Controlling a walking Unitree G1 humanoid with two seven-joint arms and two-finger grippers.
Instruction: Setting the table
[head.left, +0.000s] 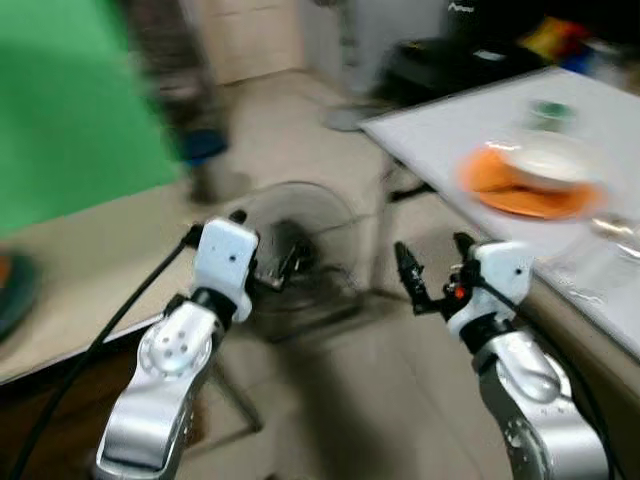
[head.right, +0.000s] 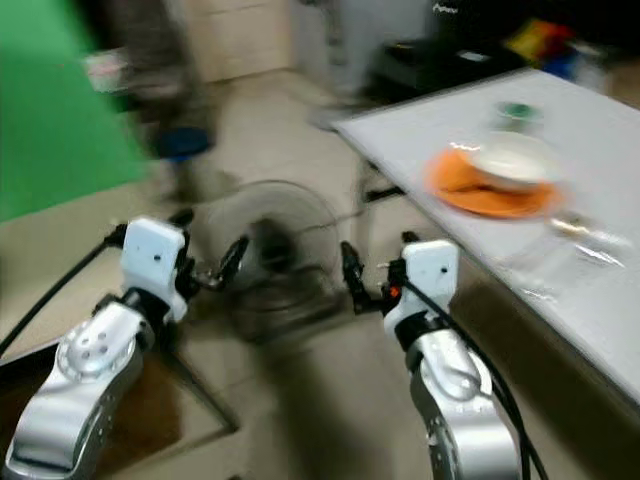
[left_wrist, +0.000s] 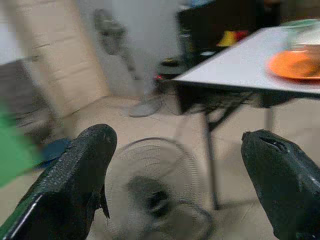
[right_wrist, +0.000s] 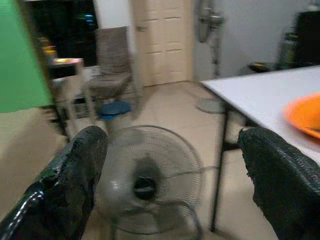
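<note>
A white table (head.left: 450, 130) stands to my right. On it lies an orange plate (head.left: 530, 195) with a white bowl (head.left: 548, 160) resting on top. A small green-topped cup (head.left: 550, 110) stands behind them, and something clear and blurred (head.left: 615, 232) lies nearer me. My left gripper (head.left: 268, 240) is open and empty, held out above the floor. My right gripper (head.left: 430, 250) is open and empty too, just left of the table's near edge. The head views are blurred.
A floor fan (head.left: 300, 250) sits on the tiled floor straight ahead, between the grippers. A green screen (head.left: 70, 100) fills the far left, above a beige surface (head.left: 80, 260). A blue stool (head.left: 205, 148) and a chair (right_wrist: 112, 55) stand further back.
</note>
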